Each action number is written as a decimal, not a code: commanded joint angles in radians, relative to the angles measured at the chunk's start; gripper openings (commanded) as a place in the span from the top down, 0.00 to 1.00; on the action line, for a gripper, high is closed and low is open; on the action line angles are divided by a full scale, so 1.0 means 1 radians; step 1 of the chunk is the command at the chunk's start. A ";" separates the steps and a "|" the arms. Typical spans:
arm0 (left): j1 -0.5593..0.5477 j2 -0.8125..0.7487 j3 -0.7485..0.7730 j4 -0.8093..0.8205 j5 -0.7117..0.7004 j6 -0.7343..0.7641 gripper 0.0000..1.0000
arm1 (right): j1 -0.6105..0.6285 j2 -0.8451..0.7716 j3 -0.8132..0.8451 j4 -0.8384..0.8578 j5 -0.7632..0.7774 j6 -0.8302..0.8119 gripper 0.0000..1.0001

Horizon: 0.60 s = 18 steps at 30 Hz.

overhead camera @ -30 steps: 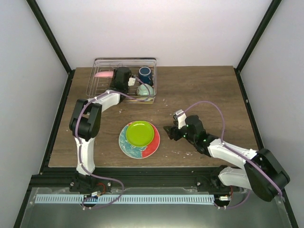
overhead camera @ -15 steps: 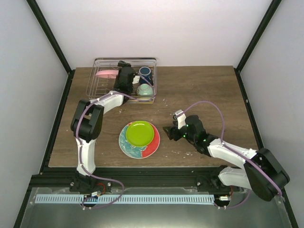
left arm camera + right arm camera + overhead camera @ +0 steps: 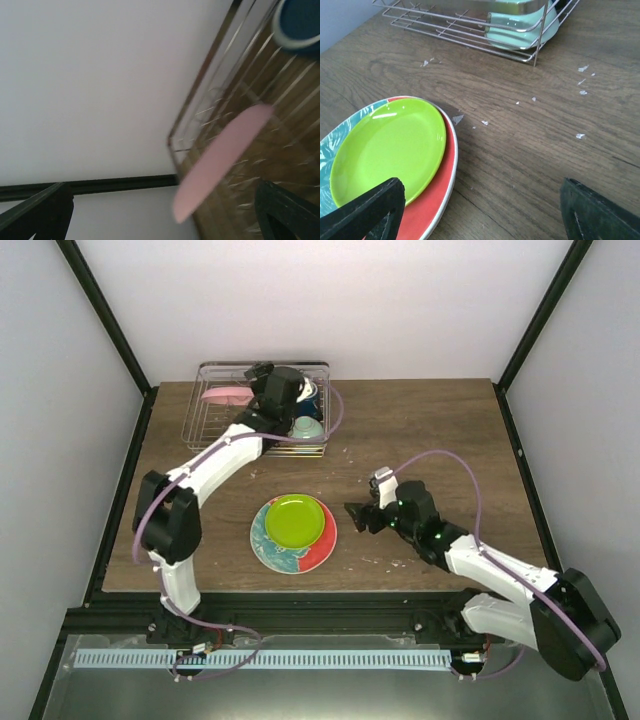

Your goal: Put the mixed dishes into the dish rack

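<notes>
The dish rack (image 3: 205,430) stands at the back left of the table. In it a pink plate (image 3: 222,394) leans on edge at the left, a dark blue cup (image 3: 311,393) sits at the back right, and a mint-green bowl (image 3: 306,427) sits upside down at the front right. My left gripper (image 3: 256,376) hovers over the rack, open and empty, with the pink plate (image 3: 220,160) just beyond its fingers. The lime-green plate (image 3: 294,520) lies on the floral plate (image 3: 282,552) at table centre. My right gripper (image 3: 356,516) is open, low beside their right rim (image 3: 427,205).
White flecks (image 3: 580,80) are scattered on the wood between the plates and the rack (image 3: 445,30). Black frame posts and white walls close in the table. The left arm's cable loops over the rack's right side (image 3: 335,410).
The left gripper opened, let go of the pink plate and swung right over the rack. The plate now leans in the tines. The right gripper's jaws spread wider beside the stacked plates.
</notes>
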 commanded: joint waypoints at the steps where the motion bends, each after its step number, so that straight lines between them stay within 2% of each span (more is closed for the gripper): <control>1: -0.044 -0.131 0.099 -0.618 0.188 -0.746 0.00 | -0.008 -0.026 0.112 -0.121 0.032 0.024 0.15; 4: -0.046 -0.282 -0.045 -0.692 0.390 -1.006 0.00 | -0.009 0.008 0.216 -0.257 0.005 0.056 0.18; 8: -0.047 -0.501 -0.276 -0.706 0.535 -1.277 0.00 | -0.010 0.071 0.319 -0.387 -0.065 0.112 0.23; 13: -0.053 -0.710 -0.533 -0.755 0.638 -1.426 0.00 | -0.007 0.108 0.346 -0.422 -0.180 0.180 0.24; 15: -0.052 -0.796 -0.633 -0.727 0.727 -1.469 0.00 | 0.003 0.125 0.341 -0.420 -0.205 0.206 0.24; 16: -0.065 -0.885 -0.752 -0.656 0.798 -1.534 0.00 | 0.025 0.165 0.341 -0.431 -0.182 0.221 0.23; 18: -0.066 -0.935 -0.799 -0.630 0.839 -1.560 0.00 | 0.052 0.197 0.346 -0.439 -0.153 0.233 0.22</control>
